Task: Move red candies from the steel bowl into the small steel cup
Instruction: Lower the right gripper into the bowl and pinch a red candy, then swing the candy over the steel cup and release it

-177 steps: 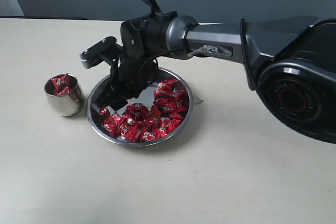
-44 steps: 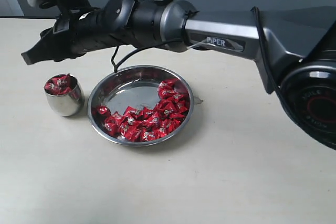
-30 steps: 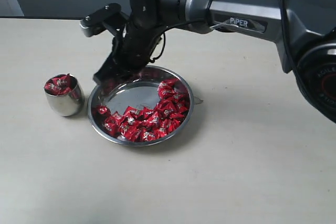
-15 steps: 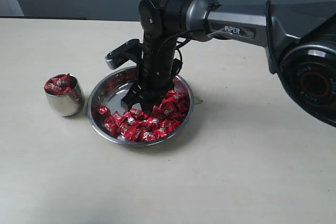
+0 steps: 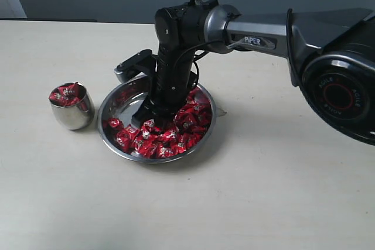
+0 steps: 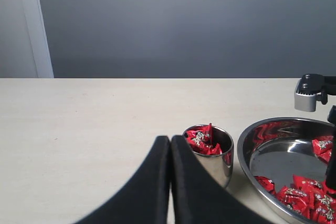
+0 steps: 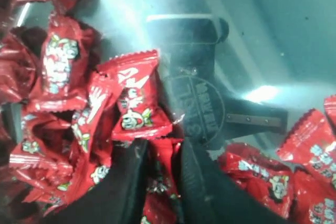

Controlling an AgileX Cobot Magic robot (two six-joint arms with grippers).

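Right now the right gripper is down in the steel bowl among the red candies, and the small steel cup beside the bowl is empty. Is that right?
Not quite. The small steel cup is not empty: the left wrist view shows several red candies piled in it. The rest holds: the right gripper is down in the steel bowl among the candies.

The room above the steel bowl (image 5: 117, 99) is taken up by the right arm (image 5: 176, 57), its end effector (image 5: 150, 122) standing among the red candies (image 5: 176, 136) near the bowl's middle. Only a narrow gap is left between the bowl and the small steel cup (image 5: 71, 112). The surface (image 5: 263, 191) nearer the camera and to the right is unobstructed.
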